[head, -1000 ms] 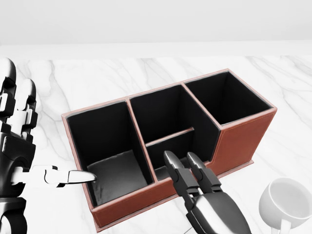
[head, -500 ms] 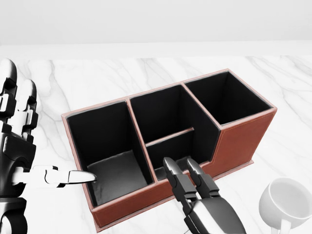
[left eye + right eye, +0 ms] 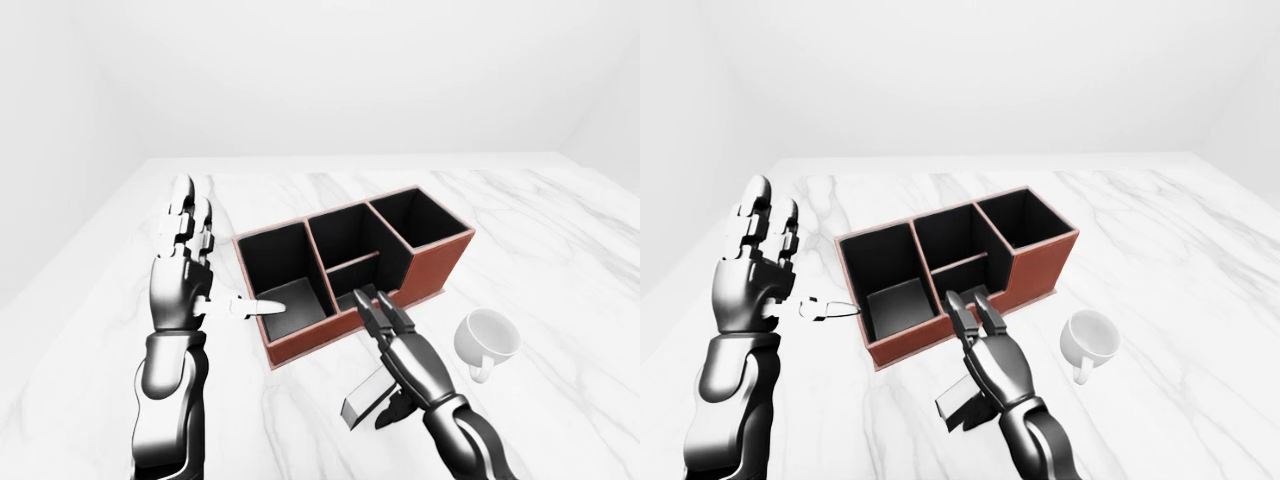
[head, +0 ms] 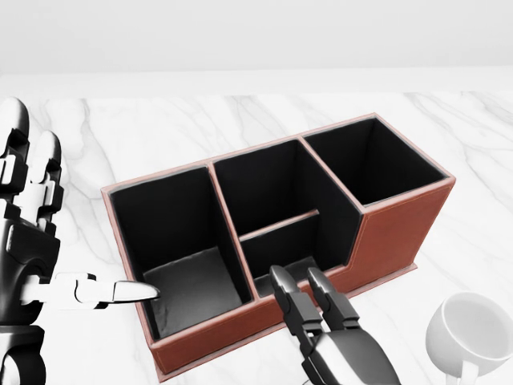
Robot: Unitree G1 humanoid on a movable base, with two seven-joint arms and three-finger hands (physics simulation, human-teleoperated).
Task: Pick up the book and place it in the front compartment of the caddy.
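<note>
The brown caddy (image 3: 432, 262) with black insides stands on the white marble table (image 3: 560, 230). Its low front compartment (image 4: 290, 250) lies in the middle, in front of a short divider. My right hand (image 3: 395, 350) hovers just below that compartment in the left-eye view, with its fingers (image 4: 290, 301) stretched over the caddy's near wall. It holds nothing yet; the grey book (image 3: 362, 398) lies on the table under its palm. My left hand (image 3: 200, 262) is open and upright to the left of the caddy, its thumb pointing at the caddy's left compartment.
A white mug (image 3: 487, 338) stands on the table to the right of my right hand, below the caddy's right end. The table's far edge meets a plain white wall.
My right hand has drawn back a little toward the bottom of the head view, so its fingertips cover less of the front compartment. The left hand and caddy have not moved.
</note>
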